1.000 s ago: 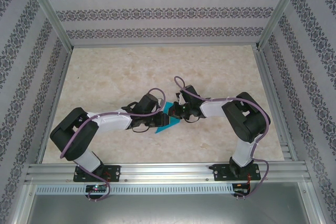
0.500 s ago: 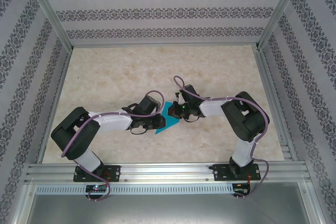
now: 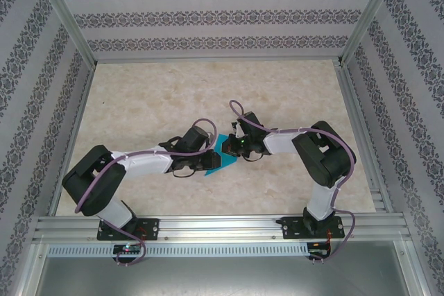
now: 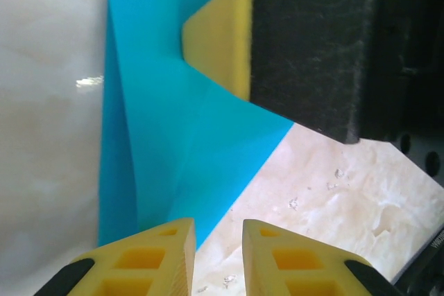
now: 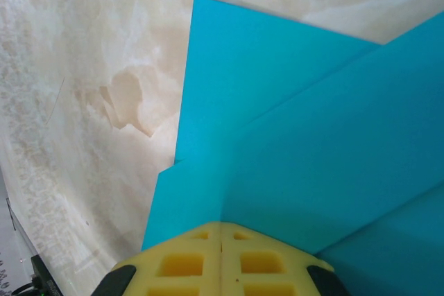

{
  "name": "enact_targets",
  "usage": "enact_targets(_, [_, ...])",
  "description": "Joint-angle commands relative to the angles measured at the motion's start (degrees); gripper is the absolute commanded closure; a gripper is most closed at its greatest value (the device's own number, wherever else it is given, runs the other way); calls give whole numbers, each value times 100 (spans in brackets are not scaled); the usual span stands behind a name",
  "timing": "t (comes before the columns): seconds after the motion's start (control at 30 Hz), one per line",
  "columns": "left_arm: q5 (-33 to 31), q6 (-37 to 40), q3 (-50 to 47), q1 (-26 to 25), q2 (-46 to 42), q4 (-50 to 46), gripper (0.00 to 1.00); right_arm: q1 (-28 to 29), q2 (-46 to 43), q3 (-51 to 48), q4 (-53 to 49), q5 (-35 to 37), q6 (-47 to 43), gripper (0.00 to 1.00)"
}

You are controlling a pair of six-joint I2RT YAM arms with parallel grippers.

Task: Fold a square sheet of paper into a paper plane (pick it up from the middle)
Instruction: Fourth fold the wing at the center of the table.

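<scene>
- Teal-blue, plain and creased, the square sheet of paper (image 3: 226, 162) lies on the pale marbled table (image 3: 159, 95), near its middle, between the two grippers.
- From the right wrist, the paper shows overlapping folded layers, with one straight edge running to the far side and a stepped corner on the left.
- The left gripper (image 4: 217, 254) sits low at the sheet's near edge. Its yellow fingers stand slightly apart, bare table shows in the gap, and the paper's corner reaches under the left-hand finger.
- The right gripper (image 5: 220, 258) has its fingers pressed together, tip down on the paper. I cannot tell whether a layer is caught between them.
- From the left wrist, the right gripper's yellow pad (image 4: 218, 39) rests on the far part of the sheet.
- Compared with a second ago, the left arm's elbow has dropped nearer and further left, but its gripper has barely moved over the sheet, so about as much teal shows from above.
- The right arm has barely shifted, and a small green light now shows at its wrist.
</scene>
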Motion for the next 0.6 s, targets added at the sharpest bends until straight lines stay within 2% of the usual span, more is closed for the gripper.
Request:
enact_targets(0.0, [100, -147, -80, -110, 77, 173, 75, 50, 529, -216, -826, 678, -123, 100])
enact_targets(0.57, [-496, -98, -267, -111, 118, -277, 77, 37, 635, -239, -860, 700, -127, 100])
